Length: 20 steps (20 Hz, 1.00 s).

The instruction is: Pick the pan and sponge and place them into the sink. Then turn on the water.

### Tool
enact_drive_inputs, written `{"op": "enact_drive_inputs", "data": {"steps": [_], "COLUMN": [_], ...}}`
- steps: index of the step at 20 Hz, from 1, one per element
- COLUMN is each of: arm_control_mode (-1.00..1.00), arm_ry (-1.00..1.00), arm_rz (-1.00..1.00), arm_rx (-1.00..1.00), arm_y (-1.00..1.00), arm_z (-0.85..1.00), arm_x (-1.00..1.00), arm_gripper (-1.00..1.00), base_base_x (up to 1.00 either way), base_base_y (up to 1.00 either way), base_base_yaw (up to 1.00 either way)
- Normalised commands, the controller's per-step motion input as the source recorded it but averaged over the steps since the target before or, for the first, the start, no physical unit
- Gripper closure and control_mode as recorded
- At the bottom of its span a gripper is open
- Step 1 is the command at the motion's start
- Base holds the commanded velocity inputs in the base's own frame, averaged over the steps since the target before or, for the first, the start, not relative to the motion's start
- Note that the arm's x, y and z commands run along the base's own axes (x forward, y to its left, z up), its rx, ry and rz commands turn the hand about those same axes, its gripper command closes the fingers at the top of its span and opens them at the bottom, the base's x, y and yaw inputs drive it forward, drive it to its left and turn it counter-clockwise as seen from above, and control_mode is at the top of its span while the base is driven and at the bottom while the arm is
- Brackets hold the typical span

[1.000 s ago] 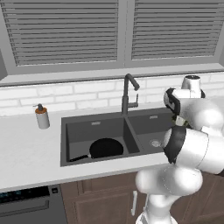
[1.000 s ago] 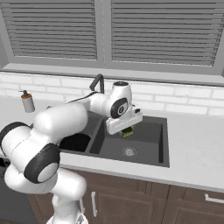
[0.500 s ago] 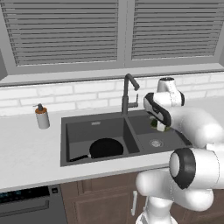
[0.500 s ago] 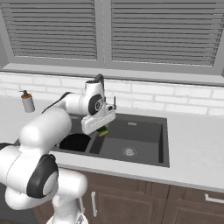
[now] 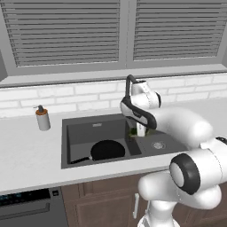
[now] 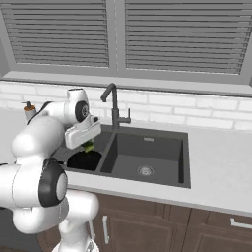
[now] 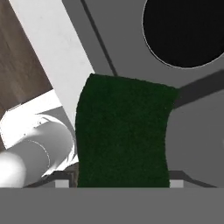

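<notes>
My gripper (image 5: 138, 131) hangs above the sink (image 5: 66, 133), over the divider between its two basins, shut on the green sponge (image 5: 132, 131). In the hand view the dark green sponge (image 7: 122, 131) sits between the fingertips, with the black pan (image 7: 188, 30) below and beyond it. The pan (image 5: 106, 150) lies flat in the left basin, its thin handle pointing toward the front left. From the right base view, the gripper (image 6: 88, 146) holds the sponge (image 6: 89, 145) just above the pan (image 6: 84, 160). No water falls from the faucet (image 6: 114, 103).
A soap dispenser (image 5: 42, 119) stands on the counter left of the sink. The right basin (image 6: 147, 155) holds only its drain (image 6: 144, 171). The gooseneck faucet stands close behind my wrist. White brick wall and shuttered windows close off the back.
My arm has swung left with the sponge in its grip, from above the right basin to the divider beside the pan. The pan has not moved.
</notes>
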Motion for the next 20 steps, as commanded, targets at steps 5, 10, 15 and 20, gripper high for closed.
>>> {"op": "enact_drive_inputs", "data": {"steps": [5, 10, 15, 20], "arm_control_mode": [-1.00, -1.00, -1.00, -1.00], "arm_ry": [0.10, 0.11, 0.00, -0.03], "arm_rz": [0.03, 0.01, 0.00, 0.00], "arm_rx": [-0.01, 0.00, -0.07, -0.08], "arm_y": [1.00, 0.99, 0.41, 0.07], "arm_z": [0.00, -0.27, -0.86, -0.88], "arm_x": [0.28, 0.46, 0.67, 0.61], "arm_gripper": [1.00, 1.00, 1.00, 1.00], "base_base_x": [0.00, 0.00, 0.00, 0.00], "base_base_y": [0.00, 0.00, 0.00, 0.00], "base_base_yaw": [0.00, 0.00, 0.00, 0.00]}}
